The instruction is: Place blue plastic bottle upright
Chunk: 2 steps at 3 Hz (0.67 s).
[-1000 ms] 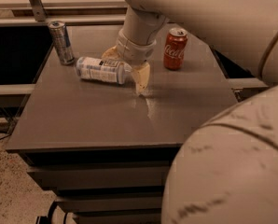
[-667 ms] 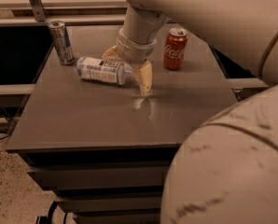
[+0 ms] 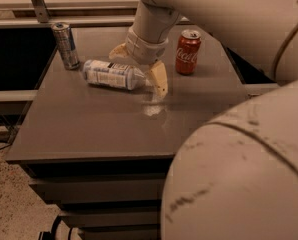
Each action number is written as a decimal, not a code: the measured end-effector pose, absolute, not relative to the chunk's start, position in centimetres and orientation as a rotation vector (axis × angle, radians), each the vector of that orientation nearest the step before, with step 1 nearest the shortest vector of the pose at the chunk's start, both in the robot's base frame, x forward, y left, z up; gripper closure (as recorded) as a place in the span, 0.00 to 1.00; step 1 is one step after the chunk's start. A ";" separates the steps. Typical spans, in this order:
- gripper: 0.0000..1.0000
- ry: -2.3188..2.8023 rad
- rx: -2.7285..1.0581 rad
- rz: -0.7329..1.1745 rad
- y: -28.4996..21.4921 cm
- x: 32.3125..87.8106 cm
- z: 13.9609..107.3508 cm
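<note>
The one camera view shows the bottle [image 3: 111, 74] lying on its side on the table [image 3: 99, 129], at about 11 o'clock from the table's middle, with its base toward 9 o'clock and its neck toward 3 o'clock. My gripper [image 3: 137, 74] is down at the neck end and open wide. One finger [image 3: 120, 51] sits on the 12 o'clock side of the bottle and the other [image 3: 159, 78] on the 5 o'clock side, and I have hold of nothing. The near finger hides most of the cap, so I cannot tell how well the neck is centred between my fingers. That is my first worry: if one finger touches before the other, the round body may roll away toward 6 or 12 o'clock instead of being caught. The neck also tapers, so I judge a grip there could slide off toward the cap, or let the heavier body sag and pivot as I lift. Thin plastic may dent under a hard squeeze. The slim can [image 3: 67, 46] stands just beside the base, at 10 o'clock from it, so swinging the base round could knock it over. The Coke can [image 3: 188, 52] stands at 2 o'clock from my gripper, near my wrist's path. A light bottle released slightly tilted will likely topple again.
</note>
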State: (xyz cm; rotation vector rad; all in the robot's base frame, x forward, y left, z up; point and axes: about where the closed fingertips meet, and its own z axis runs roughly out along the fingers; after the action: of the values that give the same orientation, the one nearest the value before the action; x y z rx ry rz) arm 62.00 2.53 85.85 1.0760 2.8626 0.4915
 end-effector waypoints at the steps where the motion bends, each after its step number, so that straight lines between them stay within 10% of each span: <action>1: 0.00 2.844 1.111 0.535 2.8 62.9 86.5; 2: 0.00 2.834 1.142 0.557 3.0 63.3 86.8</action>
State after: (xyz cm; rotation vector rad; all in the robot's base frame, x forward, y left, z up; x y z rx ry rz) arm 63.29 2.99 86.81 1.1418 2.8343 0.5567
